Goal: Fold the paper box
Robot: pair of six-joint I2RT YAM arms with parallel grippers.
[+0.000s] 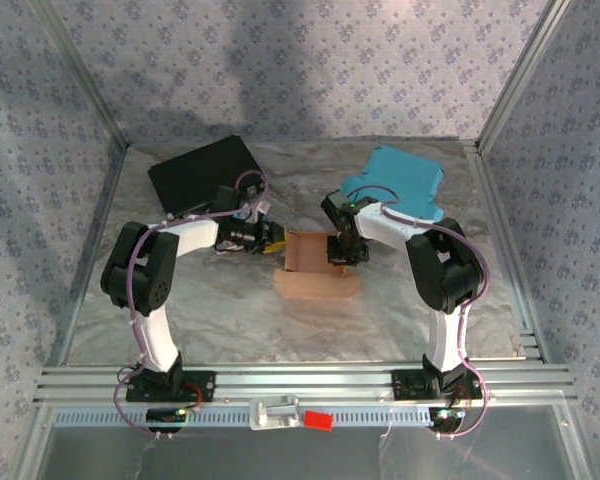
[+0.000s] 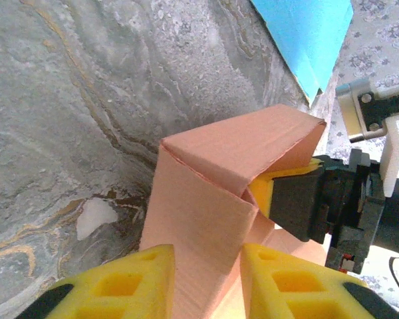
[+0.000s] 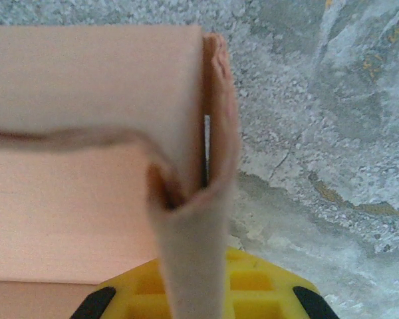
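Paper box (image 1: 318, 272) is only partly folded; a flap (image 3: 193, 219) is pinched in the right pincer (image 1: 343, 250), a wall (image 2: 199, 219) is straddled by the left pincer (image 2: 207, 279), grip unclear

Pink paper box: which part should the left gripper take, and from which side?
Take the raised left wall of the pink paper box at its top edge, coming from the left. It is thin and stands free, so one finger fits on each face. The right gripper pinches the opposite wall, and the base lies flat on the table.
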